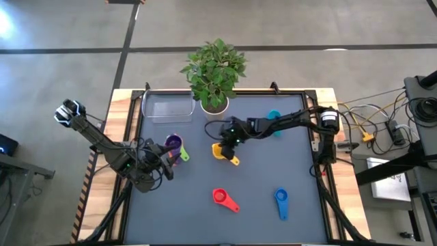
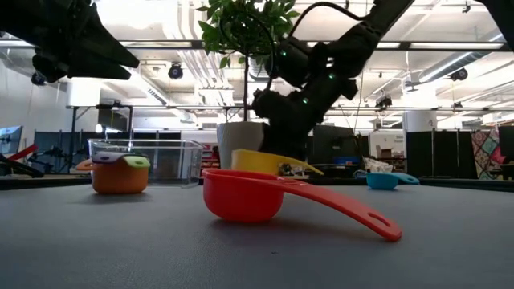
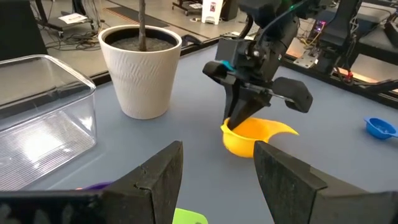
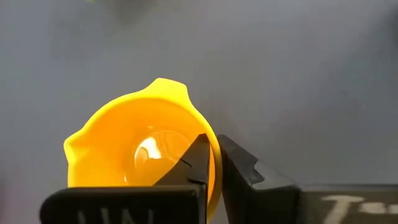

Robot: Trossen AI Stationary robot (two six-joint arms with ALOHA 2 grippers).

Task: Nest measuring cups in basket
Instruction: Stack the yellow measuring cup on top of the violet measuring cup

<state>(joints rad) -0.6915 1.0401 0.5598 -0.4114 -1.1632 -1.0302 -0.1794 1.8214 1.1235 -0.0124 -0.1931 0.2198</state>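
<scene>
My right gripper [image 1: 224,141] is shut on the yellow cup [image 1: 221,151] near the table's middle, in front of the white plant pot [image 3: 140,68]. My left gripper [image 3: 217,168] is open and sits just on the near side of a stack of cups: an orange cup [image 2: 119,178] holding a purple cup [image 1: 173,143] and a green one [image 1: 183,155], resting on the table. The red cup [image 1: 221,197] and blue cup [image 1: 280,197] lie near the near edge. The teal cup [image 2: 381,180] lies partly under the right arm. The clear basket [image 1: 167,106] stands at the far left. My right gripper pinches the yellow cup's wall [image 4: 213,163] at the rim, one finger [image 4: 199,158] inside the bowl and one [image 4: 239,165] outside. The fingers come from above, pointing down. I cannot tell whether the cup's base [image 3: 239,149] rests on the table.
The potted plant [image 1: 215,68] stands at the far edge, right beside the basket. Open mat lies between the yellow cup and the red and blue cups. Cables and equipment [image 1: 382,130] sit off the table's right side.
</scene>
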